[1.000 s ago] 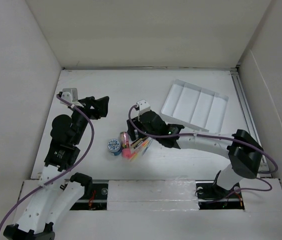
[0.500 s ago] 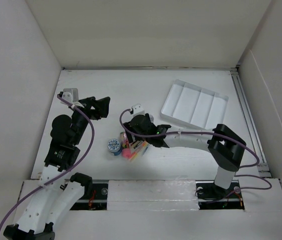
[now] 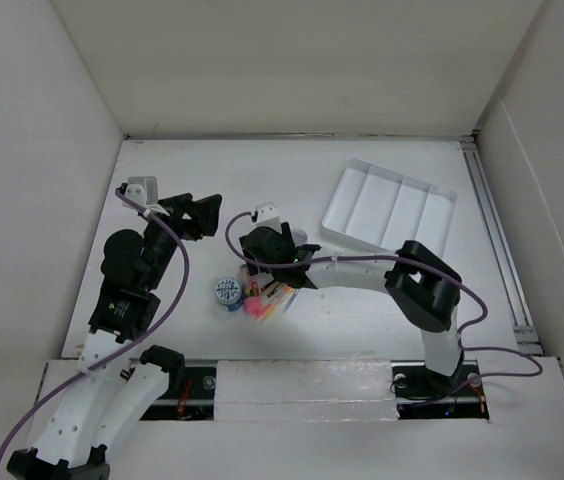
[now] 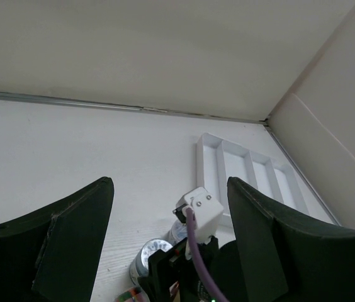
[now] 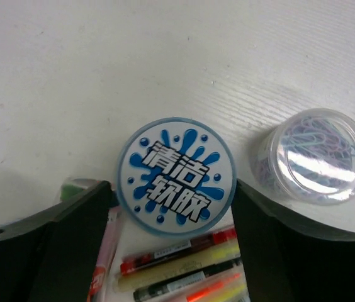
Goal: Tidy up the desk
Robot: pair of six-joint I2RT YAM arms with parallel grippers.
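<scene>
Desk (image 3: 212, 170): matte white tabletop, unmarked, filling the floor of a white-walled enclosure and bearing every item below. Round tin (image 5: 176, 177): flat lid with a blue splash graphic and four white Chinese characters outlined in dark blue, 清洁软胶; it lies near the desk's front-centre. Clear tub of paper clips (image 5: 314, 157): transparent lid, coloured clips inside, no label; stands just beside the tin, apart from it. Pens and highlighters (image 5: 184, 267): loose bundle in red, yellow, orange and pink, touching the tin's near edge; fine print on a red-banded barrel is too small to read. Tray (image 3: 390, 210): white, four long compartments, at the far right of the desk. Right gripper (image 5: 172, 189): jaws spread wide, grasping nothing, poised over the tin. Left gripper (image 4: 170, 184): jaws likewise released, nothing held, raised above the desk's left side, facing the tray
</scene>
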